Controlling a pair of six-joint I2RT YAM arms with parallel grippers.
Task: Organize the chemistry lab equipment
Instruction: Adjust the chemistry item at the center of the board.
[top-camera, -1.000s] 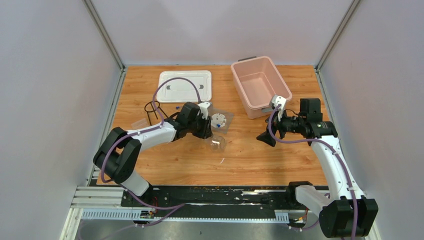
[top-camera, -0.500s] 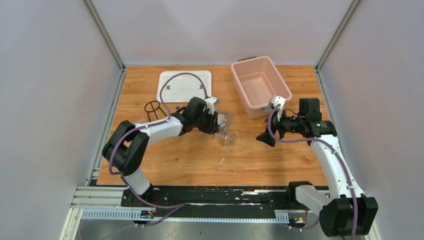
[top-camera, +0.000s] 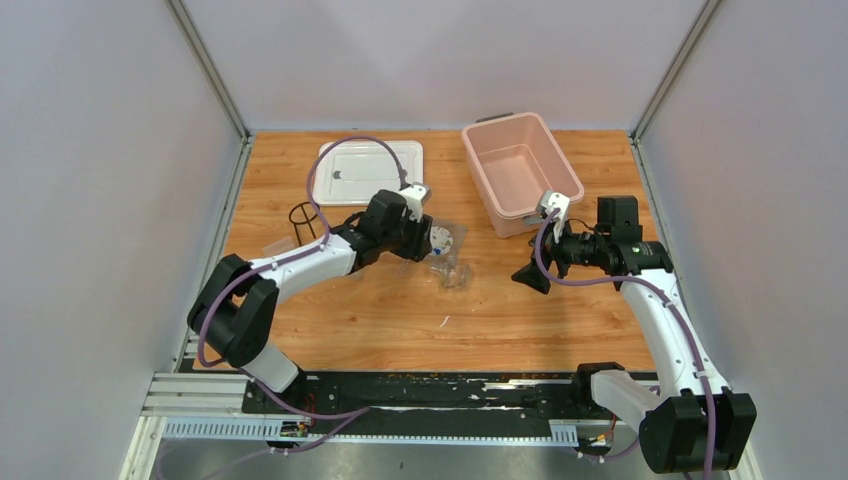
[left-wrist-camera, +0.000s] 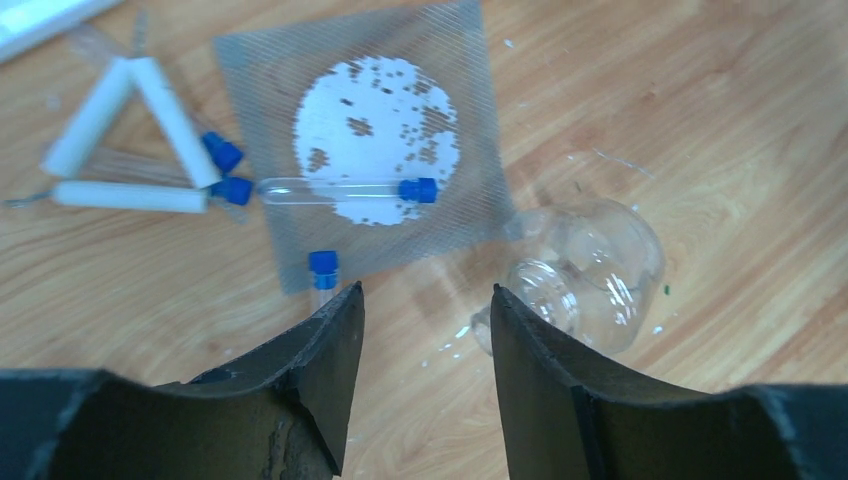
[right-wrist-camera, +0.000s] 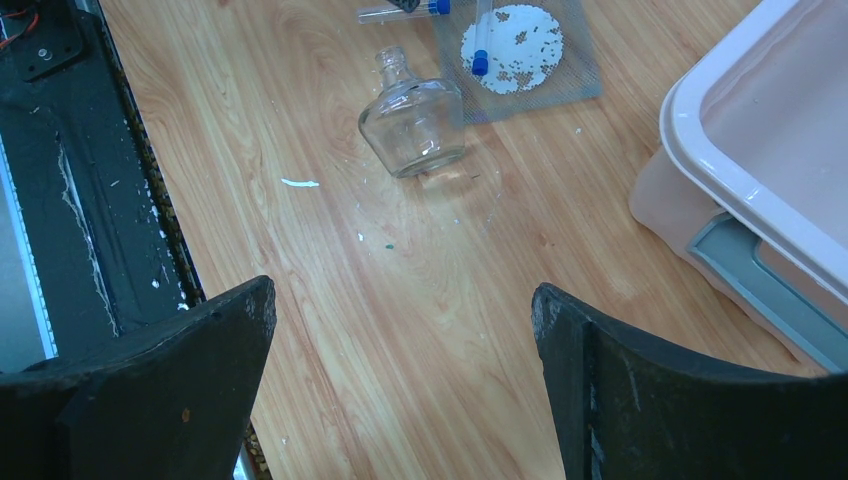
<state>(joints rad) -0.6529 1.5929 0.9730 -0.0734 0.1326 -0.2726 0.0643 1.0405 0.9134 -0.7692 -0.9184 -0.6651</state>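
Observation:
My left gripper (left-wrist-camera: 426, 292) hangs open above bare wood, with nothing between its fingers. Just right of it a clear glass flask (left-wrist-camera: 585, 275) lies on its side on the table (top-camera: 400, 320). Beyond the fingertips lies a grey mesh square with a white disc (left-wrist-camera: 375, 140). One blue-capped tube (left-wrist-camera: 345, 188) rests across it and another tube (left-wrist-camera: 322, 275) sits at its near edge. A small triangle of white tubes (left-wrist-camera: 130, 140) lies to the left. The black wire tripod (top-camera: 303, 218) stands further left. My right gripper (right-wrist-camera: 402, 292) is wide open and empty, well right of the flask (right-wrist-camera: 413, 120).
The pink bin (top-camera: 515, 170) stands at the back right, close to my right wrist; its corner shows in the right wrist view (right-wrist-camera: 760, 130). The white lid (top-camera: 365, 172) lies flat at the back, behind my left arm. A black rail runs along the table's near edge.
The left gripper carried the flask right and back, opened and let it go, then drew back to the left. The flask now lies free. The right arm has not moved.

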